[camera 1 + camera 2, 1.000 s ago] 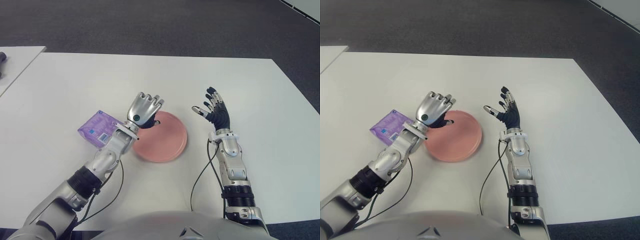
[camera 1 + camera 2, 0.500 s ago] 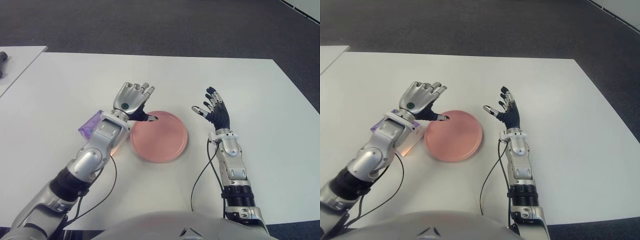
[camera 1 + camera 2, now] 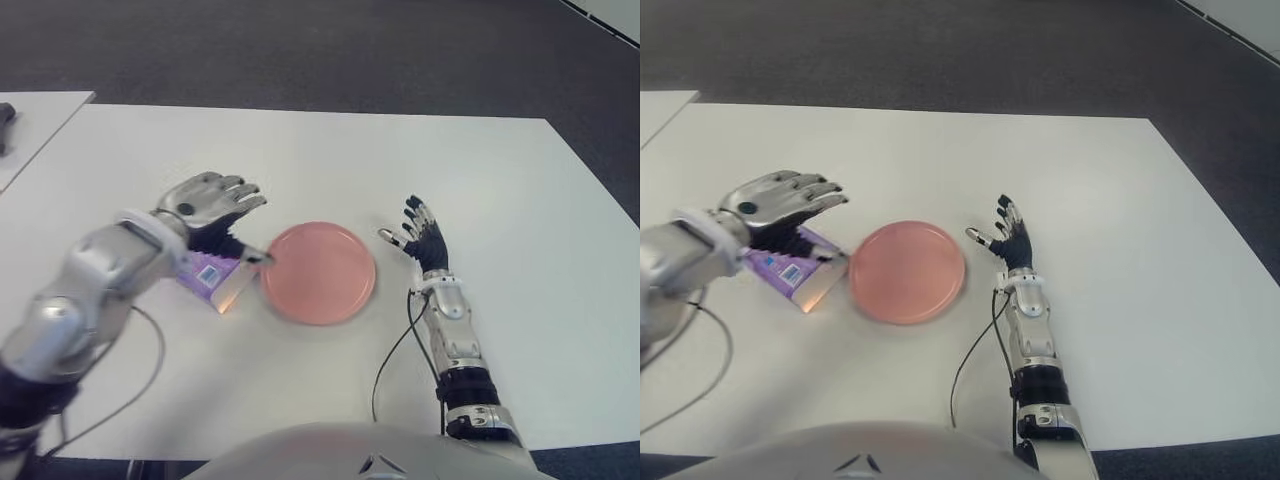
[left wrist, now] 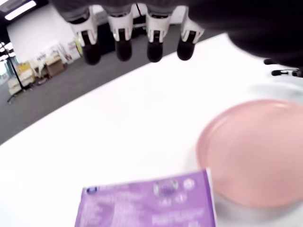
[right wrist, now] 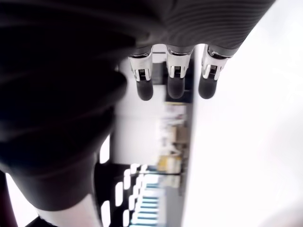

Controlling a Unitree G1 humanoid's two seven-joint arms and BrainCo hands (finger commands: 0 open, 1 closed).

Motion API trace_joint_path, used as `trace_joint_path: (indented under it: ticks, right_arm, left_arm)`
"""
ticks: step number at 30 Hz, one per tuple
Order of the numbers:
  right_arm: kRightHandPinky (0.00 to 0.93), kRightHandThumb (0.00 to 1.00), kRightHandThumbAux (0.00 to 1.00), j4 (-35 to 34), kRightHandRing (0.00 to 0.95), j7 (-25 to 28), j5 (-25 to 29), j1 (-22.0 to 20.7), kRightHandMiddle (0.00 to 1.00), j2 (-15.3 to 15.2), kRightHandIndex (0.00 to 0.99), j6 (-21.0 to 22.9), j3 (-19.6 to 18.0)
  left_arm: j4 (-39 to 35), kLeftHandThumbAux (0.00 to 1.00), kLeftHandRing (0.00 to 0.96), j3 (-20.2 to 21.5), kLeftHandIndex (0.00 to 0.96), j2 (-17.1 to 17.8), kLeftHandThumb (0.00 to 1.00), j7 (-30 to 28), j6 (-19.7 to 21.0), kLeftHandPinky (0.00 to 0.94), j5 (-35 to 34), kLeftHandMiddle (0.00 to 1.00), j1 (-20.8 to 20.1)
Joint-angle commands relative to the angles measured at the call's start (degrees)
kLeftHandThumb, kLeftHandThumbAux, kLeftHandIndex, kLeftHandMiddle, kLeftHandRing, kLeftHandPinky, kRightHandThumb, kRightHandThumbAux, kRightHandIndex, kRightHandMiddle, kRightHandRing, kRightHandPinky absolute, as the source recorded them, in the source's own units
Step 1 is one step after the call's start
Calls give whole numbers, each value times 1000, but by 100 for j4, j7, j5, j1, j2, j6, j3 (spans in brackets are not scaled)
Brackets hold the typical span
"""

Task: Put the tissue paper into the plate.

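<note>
One purple tissue pack (image 3: 213,276) lies flat on the white table (image 3: 300,160), just beside the pink plate (image 3: 320,272) at its 9 o'clock side, so it is not yet in the plate. In the left wrist view the pack shows a printed face with a small blue mark and pale lettering, but the words are too blurred to read; in the eye views a small blue-white label is on its top. The left hand (image 3: 205,205) hovers over the pack, toward its 11 o'clock, with the fingers (image 4: 123,45) stretched out and holding nothing; I judge it is placed there to come down for a grasp. The right hand (image 3: 420,235) shows at 3 o'clock of the plate, fingers spread and empty, probably kept aside to leave the plate free.
</note>
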Motion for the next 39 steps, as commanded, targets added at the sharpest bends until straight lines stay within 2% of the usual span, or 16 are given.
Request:
trace_joint_path:
  ticks: [1,5,9,11,15,16,21,24,27,31,35,39]
  right_arm:
    - [60,0,841,592,19,28,-144,-283,27,-197,33,-56,13]
    - [34,0,810,633,7,-62,-347,-170,15,-139,24,-141,196]
    - [21,0,799,1595,1,101,-169,-695,4,-384,17,-390,-44]
    - [20,0,797,1834,0,132,-142,-807,2,-423,16,-508,-83]
    - [50,0,808,1058,4,316,-7,-463,6,-403,17,-258,-39]
    - [53,0,809,1276,5,277,-33,-550,7,-390,17,-334,-33]
    - [53,0,812,1788,6,200,-86,-768,9,-378,21,-520,-37]
    - [62,9,805,1197,15,163,-146,-540,14,-315,26,-339,75]
    - [72,20,796,1003,25,146,-155,-473,19,-304,31,-234,112]
    - [108,25,816,1321,38,287,-44,-721,23,-306,34,-231,76]
    - [128,24,828,1393,46,311,-29,-763,24,-307,35,-256,65]
    - [101,10,837,1642,32,257,-50,-892,19,-347,32,-226,21]
  left_arm:
    - [264,107,0,782,0,422,251,177,-876,0,-862,0,414]
    - [751,117,0,1244,0,636,281,339,-1525,0,-1242,0,645]
    - [1376,116,0,1473,0,794,298,630,-2177,0,-1240,0,865]
    - [1899,113,0,1596,0,919,308,939,-2628,0,-1034,0,1038]
    - [2319,102,0,1873,0,1058,330,1343,-3154,0,-678,0,1303]
    - [2368,100,0,1969,0,1083,333,1408,-3251,0,-625,0,1373]
    - [2459,95,0,2346,0,1148,356,1582,-3534,0,-419,0,1611]
    - [2565,104,0,2534,0,1237,374,1725,-3720,0,-106,0,1758]
    - [2731,118,0,2661,0,1279,405,1959,-3885,0,204,0,1892]
    - [3016,125,0,2591,0,1331,414,2374,-3977,0,626,0,1917]
    - [3346,124,0,2419,0,1301,399,3130,-3932,0,1293,0,1993]
    - [3354,125,0,2295,0,1268,385,3536,-3800,0,1605,0,2015]
